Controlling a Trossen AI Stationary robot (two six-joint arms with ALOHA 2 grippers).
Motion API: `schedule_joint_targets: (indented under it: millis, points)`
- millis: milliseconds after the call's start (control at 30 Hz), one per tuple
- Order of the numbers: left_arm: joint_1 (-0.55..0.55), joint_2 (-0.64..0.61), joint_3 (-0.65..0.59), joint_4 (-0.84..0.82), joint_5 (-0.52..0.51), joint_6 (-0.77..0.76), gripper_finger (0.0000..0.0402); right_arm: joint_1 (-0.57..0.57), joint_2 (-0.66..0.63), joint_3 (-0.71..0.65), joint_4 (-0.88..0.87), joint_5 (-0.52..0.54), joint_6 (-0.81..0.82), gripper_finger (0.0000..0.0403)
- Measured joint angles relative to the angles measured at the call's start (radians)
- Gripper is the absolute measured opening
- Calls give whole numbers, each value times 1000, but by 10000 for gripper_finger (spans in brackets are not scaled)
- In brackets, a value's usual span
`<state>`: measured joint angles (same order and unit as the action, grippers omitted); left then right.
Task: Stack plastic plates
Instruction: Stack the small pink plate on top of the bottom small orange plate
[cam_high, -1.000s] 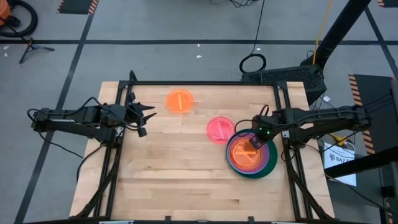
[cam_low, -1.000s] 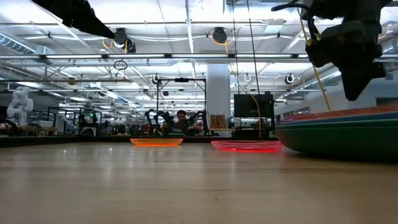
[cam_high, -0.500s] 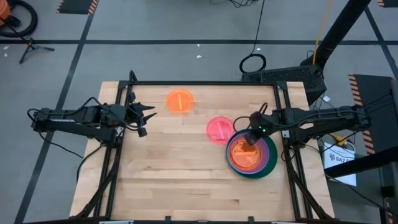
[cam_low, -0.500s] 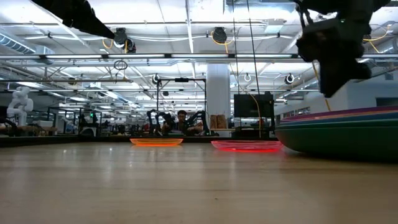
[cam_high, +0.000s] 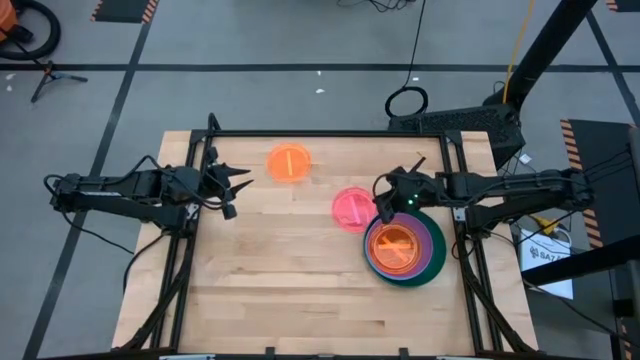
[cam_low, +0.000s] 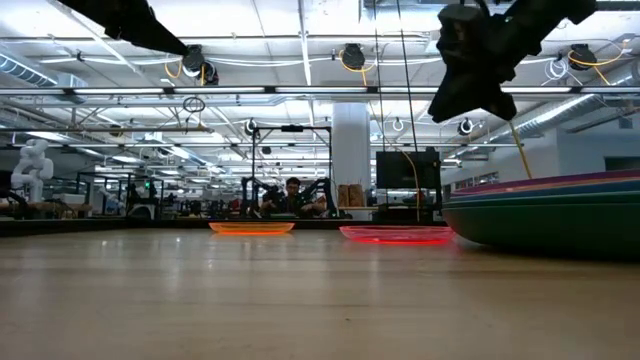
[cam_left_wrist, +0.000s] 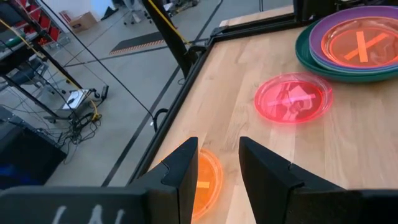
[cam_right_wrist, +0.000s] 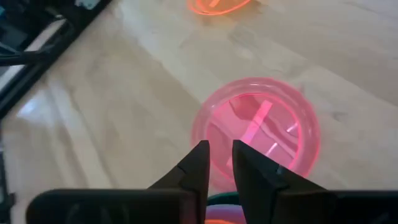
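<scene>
Your right gripper (cam_high: 383, 203), fingers nearly closed and empty, has left the stack (cam_high: 432, 262) near the table's right edge, orange plate (cam_high: 396, 245) now on top, and hangs over the loose pink plate (cam_high: 352, 209) beside it, next to collect.

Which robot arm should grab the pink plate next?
Probably the right. The right gripper hovers at the pink plate, beside the stack. The left gripper waits across the table.
</scene>
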<state>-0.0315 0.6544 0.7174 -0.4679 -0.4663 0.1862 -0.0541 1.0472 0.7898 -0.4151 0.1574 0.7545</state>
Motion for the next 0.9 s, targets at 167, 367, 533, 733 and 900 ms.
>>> schedule_joint_targets:
  millis: [167,367,533,733,900]
  points:
    - [0,0,0,5,0,11,124,-51,79,0,6,-3,-11,61]
    - [0,0,0,8,0,18,124,-127,162,0,-4,-68,-9,61]
    - [0,0,0,9,0,18,124,-176,230,41,-39,-109,-35,61]
    - [0,0,0,9,0,19,124,-223,330,176,-137,-103,-125,61]
    - [0,0,0,9,0,18,124,-260,424,269,-234,-101,-175,61]
